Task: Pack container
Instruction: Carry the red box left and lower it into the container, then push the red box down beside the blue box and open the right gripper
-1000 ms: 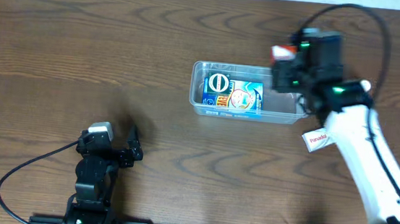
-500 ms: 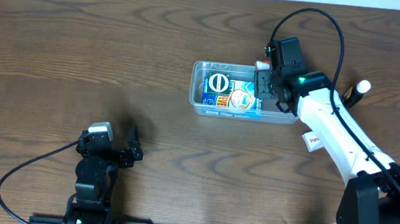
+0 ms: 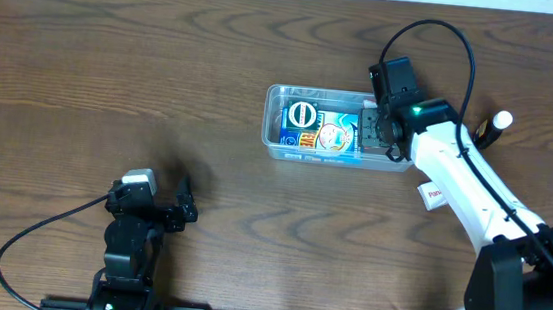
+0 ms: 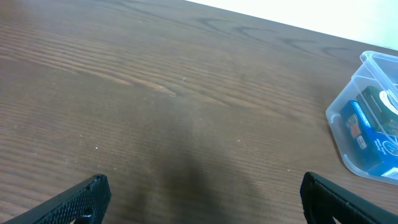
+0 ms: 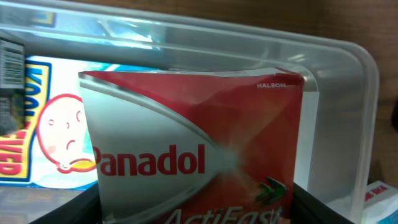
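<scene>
The right gripper [image 3: 370, 126], clamped on the red Panadol box [image 5: 199, 143], has come over the right end of the container [image 3: 270, 124], right of the table's [image 3: 114, 61] centre; lowering seems next. The left gripper [image 4: 199, 198] stands apart.

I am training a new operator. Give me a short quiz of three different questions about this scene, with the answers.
1. True or false: the left fingers are shut on the container.
2. What do the right fingers hold? A) a red Panadol ActiFast box B) a bottle C) nothing
3. Fill in: in the overhead view, the held box is at the container's ___ end.
Key: 1 false, they stand open, far from it; 2 A; 3 right.
</scene>
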`<state>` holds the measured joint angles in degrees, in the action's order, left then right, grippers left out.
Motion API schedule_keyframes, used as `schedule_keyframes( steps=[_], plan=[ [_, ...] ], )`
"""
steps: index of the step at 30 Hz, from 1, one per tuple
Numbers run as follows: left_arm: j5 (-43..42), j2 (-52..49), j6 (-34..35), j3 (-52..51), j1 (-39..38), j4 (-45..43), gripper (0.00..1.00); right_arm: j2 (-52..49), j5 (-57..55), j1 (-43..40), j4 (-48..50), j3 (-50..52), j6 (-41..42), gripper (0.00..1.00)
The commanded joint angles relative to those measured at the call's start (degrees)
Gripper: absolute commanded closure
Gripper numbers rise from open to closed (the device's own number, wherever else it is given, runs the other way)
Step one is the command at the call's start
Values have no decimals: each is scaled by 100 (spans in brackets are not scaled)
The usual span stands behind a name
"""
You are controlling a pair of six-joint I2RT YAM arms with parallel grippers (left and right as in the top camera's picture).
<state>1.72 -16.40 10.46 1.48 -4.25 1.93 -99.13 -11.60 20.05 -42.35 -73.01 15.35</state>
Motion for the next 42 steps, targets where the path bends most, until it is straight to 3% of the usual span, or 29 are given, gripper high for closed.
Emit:
schedule_keyframes(
  steps=[1,32,42],
  plan=[
    [87,-2,-37,-125,-22,205,2,-179,-173,-61,-17,-31,138,34],
    [90,-2,-37,-125,-22,203,2,-1263,-85,-177,350,-26,282,30],
    [90,-2,-37,-125,-22,205,2,-1263,859,-310,540,-26,129,27]
  ],
)
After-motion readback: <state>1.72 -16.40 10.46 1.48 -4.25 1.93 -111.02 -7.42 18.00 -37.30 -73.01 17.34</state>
